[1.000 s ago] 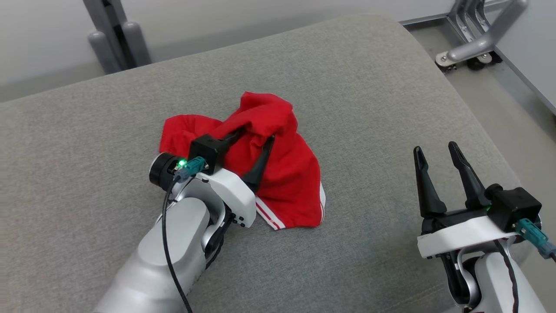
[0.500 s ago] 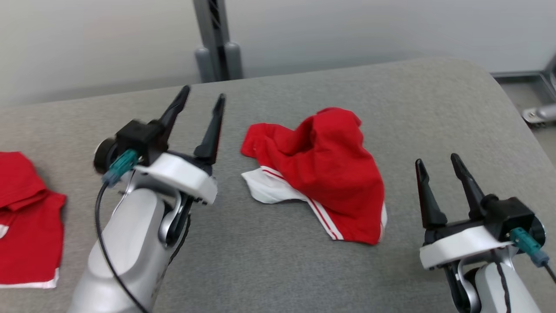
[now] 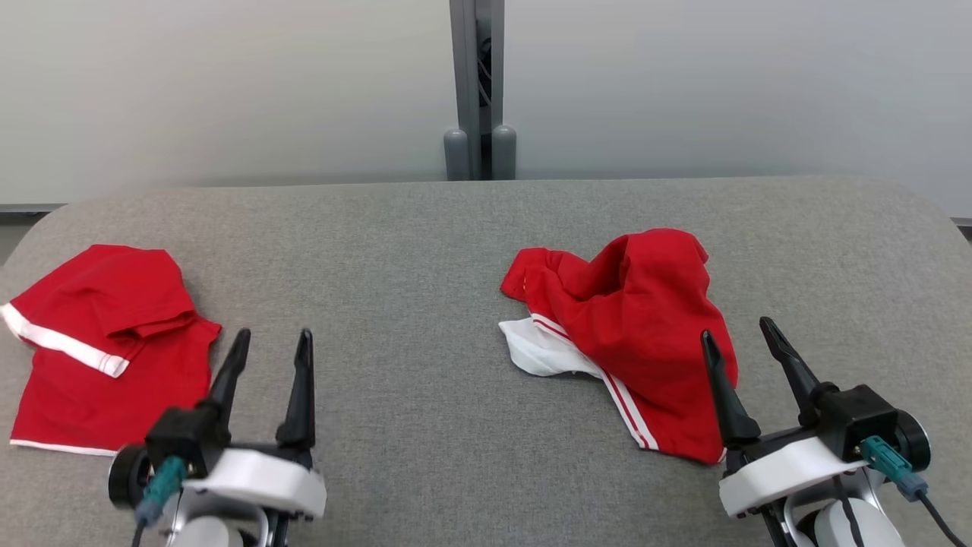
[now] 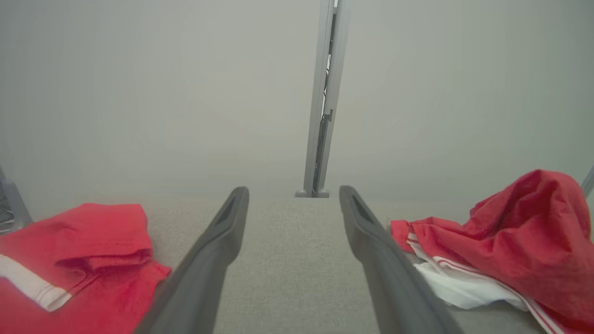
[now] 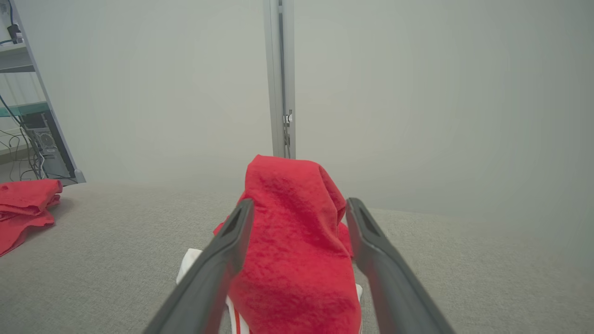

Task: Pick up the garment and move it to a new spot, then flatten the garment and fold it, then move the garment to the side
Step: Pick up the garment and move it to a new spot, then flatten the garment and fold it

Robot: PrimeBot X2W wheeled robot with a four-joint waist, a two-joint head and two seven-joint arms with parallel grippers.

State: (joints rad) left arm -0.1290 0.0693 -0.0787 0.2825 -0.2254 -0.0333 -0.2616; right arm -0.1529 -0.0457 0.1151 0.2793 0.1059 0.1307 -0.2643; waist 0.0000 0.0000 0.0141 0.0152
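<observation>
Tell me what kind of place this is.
Probably a robotics test lab, not a home: a broad grey fabric-covered table stands before plain pale wall panels joined by a grey metal post, beside a metal shelving rack with a computer tower and loose cables.

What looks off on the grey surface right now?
The crumpled red garment right of centre is bunched into a peak, with white fabric poking out underneath: it is not flattened or folded. The other red garment at far left lies flatter, with one flap turned over. Nothing looks spilled or damaged.
</observation>
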